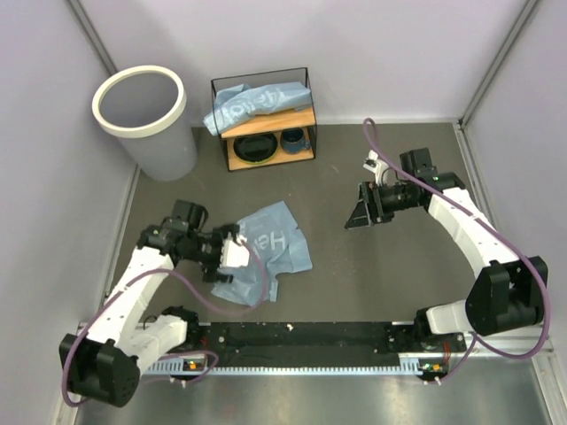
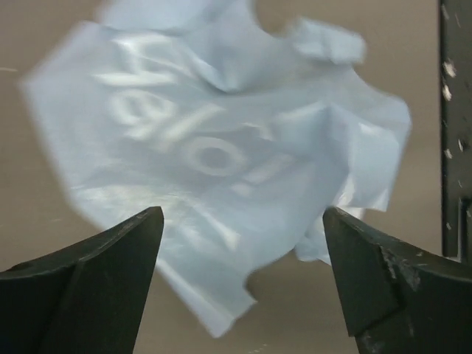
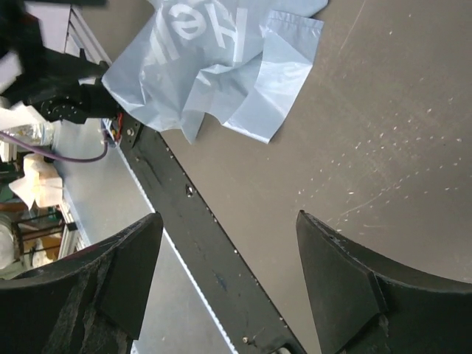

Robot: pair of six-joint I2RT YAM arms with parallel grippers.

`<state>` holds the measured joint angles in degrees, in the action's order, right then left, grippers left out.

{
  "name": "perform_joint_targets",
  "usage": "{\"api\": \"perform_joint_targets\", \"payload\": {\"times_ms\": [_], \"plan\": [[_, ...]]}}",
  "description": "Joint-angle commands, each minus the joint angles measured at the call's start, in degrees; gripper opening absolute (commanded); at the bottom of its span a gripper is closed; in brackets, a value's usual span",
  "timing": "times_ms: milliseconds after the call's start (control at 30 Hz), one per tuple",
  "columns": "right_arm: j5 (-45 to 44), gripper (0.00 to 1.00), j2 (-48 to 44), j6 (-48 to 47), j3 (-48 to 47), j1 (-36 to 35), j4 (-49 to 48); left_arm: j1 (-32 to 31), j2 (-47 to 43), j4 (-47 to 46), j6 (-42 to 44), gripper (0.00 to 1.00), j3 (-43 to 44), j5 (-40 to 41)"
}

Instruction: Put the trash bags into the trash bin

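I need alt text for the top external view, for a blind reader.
A light-blue trash bag lies crumpled on the dark table at the open left pincer. A second bag drapes a wire-framed shelf, beside the white-rimmed trash bin.

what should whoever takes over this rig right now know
Left gripper: fingers open, empty, over the crumpled bag on the table, not gripping it.
Right gripper: open, empty, held above the table's right side.
Second bag: draped on top of the shelf.
Trash bin: far left corner, no bag visible inside.
Done: nothing binned. Left: both bags.
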<state>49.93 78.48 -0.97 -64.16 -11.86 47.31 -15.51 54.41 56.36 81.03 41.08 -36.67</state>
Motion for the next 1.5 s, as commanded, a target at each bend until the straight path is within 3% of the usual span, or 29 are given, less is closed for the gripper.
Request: {"api": "perform_joint_targets", "payload": {"times_ms": [0,100,133,167,200,267,367,533,600,733,933,1167,1467], "plan": [[0.69,0.73,-0.43,0.52,1.14,-0.27,-2.56,2.15,4.19,2.61,-9.65,0.97,14.79,-14.72],[1.48,0.7,-0.43,4.65,3.86,-0.62,-5.11,0.23,6.66,1.68,-19.46,0.9,20.0,-24.67],[1.57,0.69,-0.52,5.36,5.35,-0.8,-6.95,-1.26,6.67,-8.62,-26.91,0.88,18.52,-23.9],[1.57,0.69,-0.52,5.8,5.97,-1.06,-7.66,-3.63,6.67,-15.33,-41.34,0.83,17.2,-21.19],[1.57,0.68,-0.61,6.59,6.41,-1.15,-8.37,-9.74,6.41,-19.58,-45.31,0.82,15.71,-14.03],[1.57,0.68,-0.61,7.65,7.56,-1.24,-10.13,-17.93,8.41,-24.44,-46.4,0.75,12.55,-9.76],[1.31,0.67,-0.43,8.79,8.09,-1.24,-11.01,-22.36,15.59,-27.09,-52.11,0.7,11.91,-3.78],[1.13,0.65,-0.7,11.43,9.84,-1.33,-13.73,-22.9,25.29,-30.69,-61.67,0.58,12.71,1.15],[1.31,0.63,-0.61,12.66,10.19,-1.5,-14.96,-22.99,28.46,-31.57,-64.15,0.57,12.62,-1.2],[1.13,0.62,-0.34,14.15,11.33,-1.59,-16.81,-23.08,32.42,-35.78,-74.85,0.63,10.78,-3.67],[1.92,0.62,0.01,16.18,12.83,-1.59,-19.27,-20.01,35.15,-47.27,-86.12,0.67,8.5,1.85],[1.57,0.61,0.18,16.53,12.57,-1.59,-19.89,-19.39,40.67,-44.58,-85.42,0.61,15.17,10.38],[1.48,0.61,-0.17,16.53,12.48,-1.59,-19.89,-19.03,43.41,-44.41,-90.7,0.73,16.49,19.96]]}}
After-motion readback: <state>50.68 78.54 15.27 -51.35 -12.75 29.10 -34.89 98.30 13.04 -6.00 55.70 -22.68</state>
